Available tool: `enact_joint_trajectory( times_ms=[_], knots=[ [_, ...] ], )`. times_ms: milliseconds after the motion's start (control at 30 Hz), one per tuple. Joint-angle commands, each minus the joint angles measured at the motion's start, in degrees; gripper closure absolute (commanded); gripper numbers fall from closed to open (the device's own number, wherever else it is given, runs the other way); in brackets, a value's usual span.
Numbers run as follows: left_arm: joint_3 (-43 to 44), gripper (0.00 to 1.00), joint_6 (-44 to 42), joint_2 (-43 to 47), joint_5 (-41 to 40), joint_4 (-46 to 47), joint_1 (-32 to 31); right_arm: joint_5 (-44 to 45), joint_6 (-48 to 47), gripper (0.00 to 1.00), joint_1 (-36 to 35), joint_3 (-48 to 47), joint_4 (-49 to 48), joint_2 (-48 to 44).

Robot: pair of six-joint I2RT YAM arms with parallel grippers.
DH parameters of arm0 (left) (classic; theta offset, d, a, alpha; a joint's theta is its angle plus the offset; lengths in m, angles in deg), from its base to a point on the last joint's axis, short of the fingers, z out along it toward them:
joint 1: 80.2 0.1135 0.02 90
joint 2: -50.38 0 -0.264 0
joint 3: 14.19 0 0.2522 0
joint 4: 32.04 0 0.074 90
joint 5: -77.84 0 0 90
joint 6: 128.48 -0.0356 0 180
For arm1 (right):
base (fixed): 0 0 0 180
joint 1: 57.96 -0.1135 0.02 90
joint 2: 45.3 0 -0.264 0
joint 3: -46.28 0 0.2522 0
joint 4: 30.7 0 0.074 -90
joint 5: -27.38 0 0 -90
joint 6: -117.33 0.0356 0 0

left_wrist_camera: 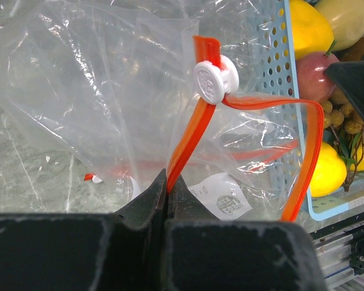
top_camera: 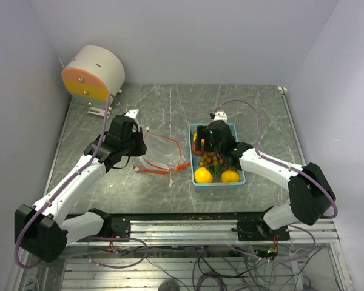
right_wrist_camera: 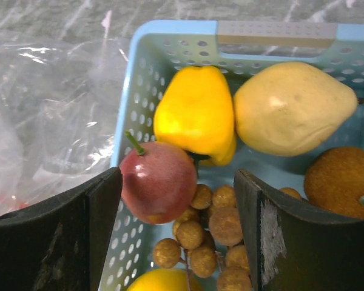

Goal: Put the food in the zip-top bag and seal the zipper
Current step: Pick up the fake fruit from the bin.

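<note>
The left pincer is clamped on the orange zipper strip of the clear zip-top bag, which lies on the grey tabletop just beside the light blue tray. One white slider rides the strip. The bag's white sticker bears print too small to read.

The right pincer stands open over the tray, its fingers on either side of one dark red apple and one cluster of small brown balls. Also in the tray are one yellow pepper-shaped fruit, one pale pear-shaped fruit, one rough brown fruit and two round yellow fruits at its near end.
</note>
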State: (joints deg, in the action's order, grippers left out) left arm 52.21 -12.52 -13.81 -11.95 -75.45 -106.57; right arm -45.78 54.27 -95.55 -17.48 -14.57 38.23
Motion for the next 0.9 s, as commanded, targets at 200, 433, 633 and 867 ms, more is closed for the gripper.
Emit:
enact_joint_trajectory(
  times_ms=[200, 433, 633, 867],
  knots=[
    [-0.41, 0.93, -0.48, 2.02, -0.38, 1.5, -0.52, -6.11, -0.67, 0.28, 0.08, 0.81, -5.29, 2.42],
    [-0.32, 0.93, -0.47, 2.04, -0.53, 1.31, -0.61, -6.54, 0.83, 0.32, 0.09, 2.35, -5.82, 4.69],
    [-0.36, 0.93, -0.55, 1.96, -0.71, 1.4, -0.7, -6.9, 0.95, 0.45, 0.02, 2.45, -6.58, 5.22],
    [-0.56, 0.93, -0.54, 1.89, -0.87, 1.34, -0.79, -7.29, 1.12, 0.68, 0.05, 2.68, -5.56, 0.96]
  ],
)
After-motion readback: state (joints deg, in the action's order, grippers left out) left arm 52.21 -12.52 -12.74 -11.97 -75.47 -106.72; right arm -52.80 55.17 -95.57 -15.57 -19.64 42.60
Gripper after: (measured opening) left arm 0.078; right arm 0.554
